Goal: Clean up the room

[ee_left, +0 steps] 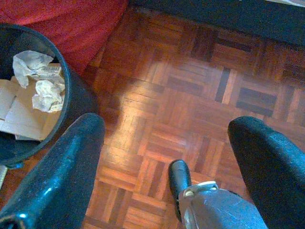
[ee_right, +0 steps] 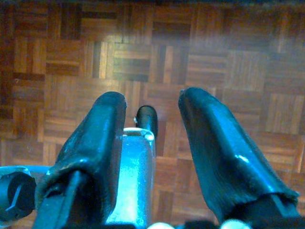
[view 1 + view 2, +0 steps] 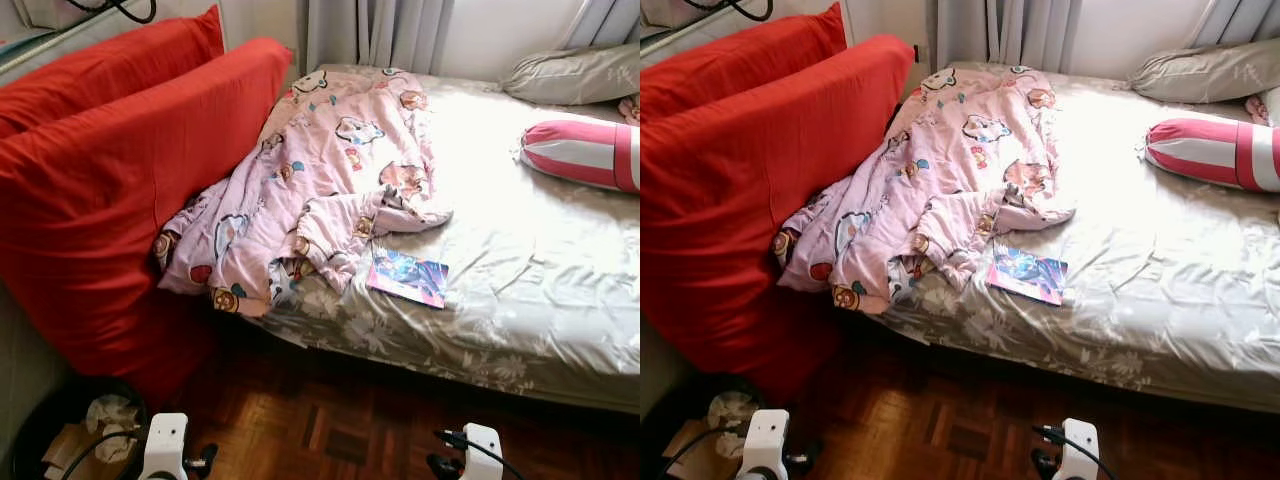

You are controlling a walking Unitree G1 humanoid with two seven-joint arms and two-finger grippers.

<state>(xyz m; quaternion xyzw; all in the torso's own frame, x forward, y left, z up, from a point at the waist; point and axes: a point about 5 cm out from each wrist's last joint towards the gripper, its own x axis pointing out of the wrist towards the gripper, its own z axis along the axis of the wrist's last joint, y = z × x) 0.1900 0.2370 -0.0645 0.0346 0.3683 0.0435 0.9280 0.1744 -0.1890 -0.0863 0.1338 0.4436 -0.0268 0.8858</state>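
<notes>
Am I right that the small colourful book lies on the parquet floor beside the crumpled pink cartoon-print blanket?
Not quite. The small colourful book lies on the grey floral bed sheet, beside the crumpled pink cartoon-print blanket, as the left eye view shows.

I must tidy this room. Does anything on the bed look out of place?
Yes. The pink blanket lies crumpled in a heap at the bed's left side, against the red cushions. A booklet lies loose on the sheet beside it, near the bed's edge.

Before me hang grey curtains (image 3: 378, 30) behind the bed, beside a pale wall (image 3: 500, 35).
</notes>
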